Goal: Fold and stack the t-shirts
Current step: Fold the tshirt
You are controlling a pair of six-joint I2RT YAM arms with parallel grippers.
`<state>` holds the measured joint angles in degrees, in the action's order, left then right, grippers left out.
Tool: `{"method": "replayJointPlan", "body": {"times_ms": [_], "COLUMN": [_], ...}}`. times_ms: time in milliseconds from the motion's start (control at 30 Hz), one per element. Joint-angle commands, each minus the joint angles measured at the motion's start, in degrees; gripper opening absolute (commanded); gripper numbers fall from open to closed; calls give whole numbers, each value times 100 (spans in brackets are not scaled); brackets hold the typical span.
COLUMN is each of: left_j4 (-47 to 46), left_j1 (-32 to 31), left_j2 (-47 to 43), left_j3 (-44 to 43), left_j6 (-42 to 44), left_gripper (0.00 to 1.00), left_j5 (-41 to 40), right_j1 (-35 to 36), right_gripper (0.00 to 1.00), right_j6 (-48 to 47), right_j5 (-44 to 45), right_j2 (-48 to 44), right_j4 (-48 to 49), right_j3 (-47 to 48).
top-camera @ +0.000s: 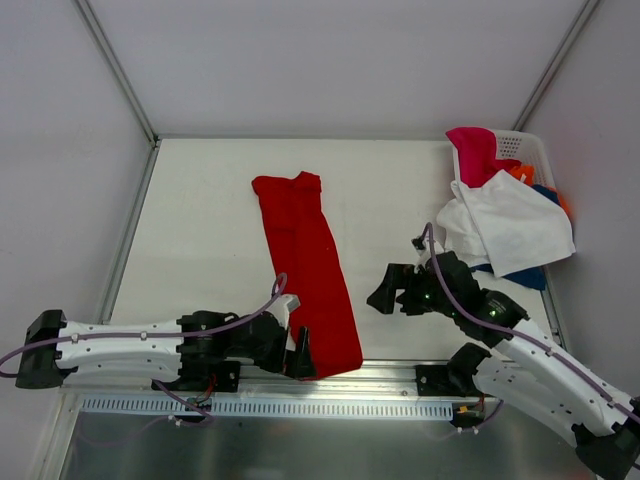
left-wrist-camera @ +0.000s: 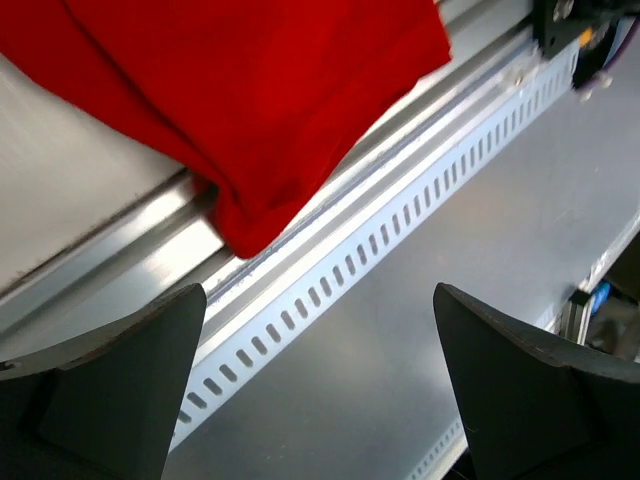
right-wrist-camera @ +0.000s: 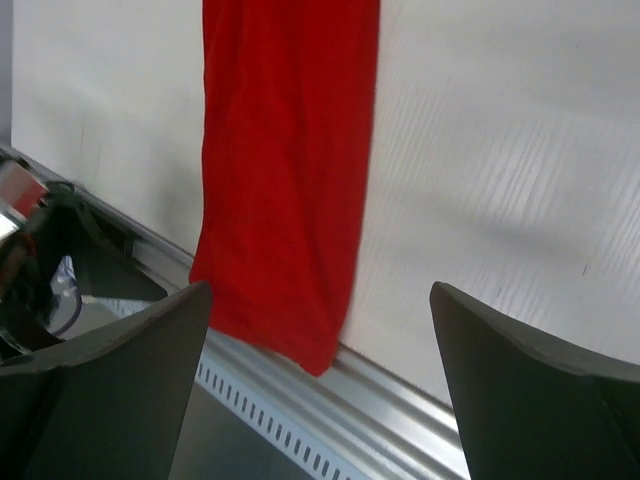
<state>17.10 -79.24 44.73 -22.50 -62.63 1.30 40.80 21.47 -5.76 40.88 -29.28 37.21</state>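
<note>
From above, the red t-shirt (top-camera: 305,265) lies as a long, narrow strip running from upper centre to lower centre of the table (top-camera: 200,220); its lower end reaches the table's bottom edge. The left gripper (top-camera: 292,350) sits low just beside that end; the right gripper (top-camera: 393,297) hangs to the right of the strip, apart from it. At the upper right, a white tee (top-camera: 515,225), a magenta tee (top-camera: 475,150), and bits of orange (top-camera: 522,173) and blue (top-camera: 525,275) spill out of the basket (top-camera: 525,145). The table is bare on both sides of the strip, so there looks to be room to sweep the cloth.

In the left wrist view, the left gripper (left-wrist-camera: 320,390) is spread wide and holds nothing; the red hem corner (left-wrist-camera: 250,215) at upper left droops over the table edge onto the slotted rail (left-wrist-camera: 400,250). That overhanging corner is probably the easiest pinch, since the fingers could slip beneath it.

In the right wrist view, the right gripper (right-wrist-camera: 320,390) also gapes wide and is empty; the red strip (right-wrist-camera: 285,190) fills the upper centre, its hem touching the rail lip at bottom centre.

The cloth looks light, limp and doubled; it will probably sag, drag and unfold if pinched by one layer, so both layers at a corner seem best; the metal rail could snag the hem.
</note>
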Motion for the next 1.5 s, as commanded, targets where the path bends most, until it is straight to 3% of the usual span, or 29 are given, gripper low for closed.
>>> {"method": "replayJointPlan", "body": {"times_ms": [0,167,200,267,300,333,433,467,500,567,700,800,1100,1467], "left_j4": [521,1601,1612,1586,1203,833,-326,-435,-453,-453,-497,-506,152,680], "left_j1": [-47,189,608,1163,1461,2213,3307,3823,4011,4214,4250,4355,4803,4962], "left_j2": [-35,790,922,1221,1283,1388,1931,2160,2467,3399,5128,5703,6978,6846], "left_j3": [-587,-1921,-2064,-2415,-2434,-2417,-2355,-2582,-2775,-3493,-4656,-5316,-6564,-6618], "left_j6": [196,997,1364,1613,2014,2262,2852,2931,3063,3256,3854,3855,3767,3705], "left_gripper": [99,99,99,88,82,76,72,64,57,28,20,3,0,0], "left_j5": [-744,-2422,-2711,-2871,-2820,-2532,-1461,-1344,-1256,-1290,-1290,-1123,-1483,-2459], "right_j1": [586,948,948,948,948,948,948,948,948,948,948,939,948,939], "right_gripper": [95,95,93,93,93,93,93,93,93,93,93,93,94,96], "right_j6": [875,727,648,577,560,551,542,542,542,542,498,463,445,155], "right_j5": [776,1436,1481,1455,1429,1411,1393,1402,1428,1472,1464,1481,1552,1596], "right_j2": [-283,252,462,596,648,692,719,711,693,641,579,500,113,631], "right_j4": [-404,-456,-421,-281,-115,-52,54,62,71,54,19,-87,-254,-289], "right_j3": [-293,-127,-31,-3,-3,-3,14,14,14,-3,14,40,84,445]}}
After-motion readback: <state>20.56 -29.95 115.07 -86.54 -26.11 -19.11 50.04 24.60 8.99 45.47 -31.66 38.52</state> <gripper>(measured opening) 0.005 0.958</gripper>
